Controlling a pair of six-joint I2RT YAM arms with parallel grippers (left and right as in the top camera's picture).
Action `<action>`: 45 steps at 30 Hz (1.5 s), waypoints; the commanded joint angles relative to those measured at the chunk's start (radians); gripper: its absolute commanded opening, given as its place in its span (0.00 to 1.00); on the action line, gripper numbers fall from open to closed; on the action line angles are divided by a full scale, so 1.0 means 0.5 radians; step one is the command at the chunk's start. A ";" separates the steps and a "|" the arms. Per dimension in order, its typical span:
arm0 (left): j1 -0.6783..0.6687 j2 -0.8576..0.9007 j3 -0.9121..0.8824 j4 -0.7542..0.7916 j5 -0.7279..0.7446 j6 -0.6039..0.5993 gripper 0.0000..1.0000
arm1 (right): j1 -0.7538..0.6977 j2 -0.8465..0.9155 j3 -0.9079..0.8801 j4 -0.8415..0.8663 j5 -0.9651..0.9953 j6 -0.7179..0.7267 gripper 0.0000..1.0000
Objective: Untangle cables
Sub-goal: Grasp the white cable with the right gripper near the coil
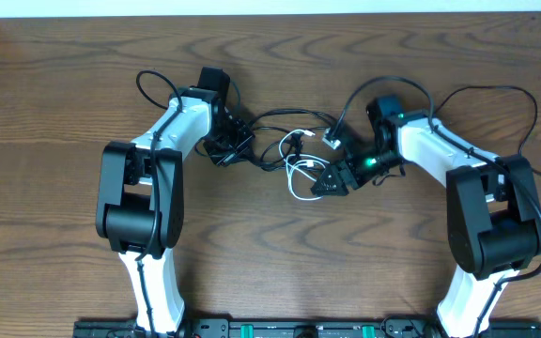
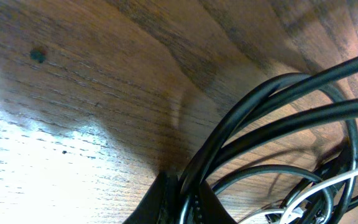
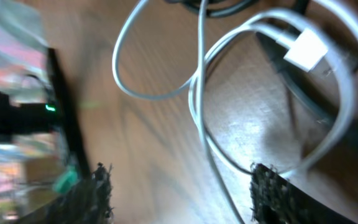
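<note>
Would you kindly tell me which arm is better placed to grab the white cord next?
Right. The right gripper is open with the white cord running between its fingers, and overhead it sits beside that cord's loop. The left gripper is shut on the black cords, so it looks occupied.

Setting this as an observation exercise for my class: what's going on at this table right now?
Two robot arms are working on a tangle of cables on the wooden table. The left gripper is shut on the black cords at the tangle's left side. The right gripper stands open over the white cord, whose loop runs between its fingers, not gripped.
</note>
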 commanded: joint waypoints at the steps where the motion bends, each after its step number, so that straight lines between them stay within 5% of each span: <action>1: 0.007 0.026 -0.002 0.000 -0.079 0.013 0.09 | 0.062 -0.004 0.119 -0.079 0.294 -0.520 0.76; 5: 0.007 0.026 -0.002 -0.001 -0.079 0.013 0.09 | 0.140 0.002 0.124 -0.070 0.292 -0.753 0.79; 16: 0.007 0.026 -0.002 0.000 -0.079 0.013 0.09 | 0.214 0.002 0.116 -0.133 0.125 -0.771 0.72; 21: 0.007 0.026 -0.002 -0.001 -0.078 0.013 0.10 | 0.214 0.002 0.047 -0.131 -0.002 -0.772 0.45; 22: 0.007 0.026 -0.002 -0.001 -0.078 0.013 0.09 | 0.214 0.002 0.030 -0.128 -0.012 -0.772 0.33; 23: 0.007 0.026 -0.002 -0.001 -0.078 0.013 0.10 | 0.214 0.002 0.010 -0.121 -0.027 -0.771 0.10; 24: 0.007 0.026 -0.002 -0.001 -0.079 0.013 0.09 | 0.213 0.002 -0.007 -0.109 -0.039 -0.771 0.01; 29: 0.007 0.026 -0.002 -0.001 -0.079 0.013 0.09 | 0.210 0.002 -0.022 -0.083 -0.054 -0.699 0.02; 31: 0.007 0.026 -0.002 -0.002 -0.078 0.014 0.09 | 0.210 0.002 -0.022 -0.063 -0.053 -0.532 0.11; 35: 0.007 0.026 -0.002 -0.001 -0.078 0.013 0.09 | 0.208 0.002 -0.022 -0.042 -0.052 -0.253 0.01; 45: 0.007 0.026 -0.002 0.000 -0.079 0.013 0.09 | 0.186 0.002 -0.022 0.123 -0.045 0.069 0.01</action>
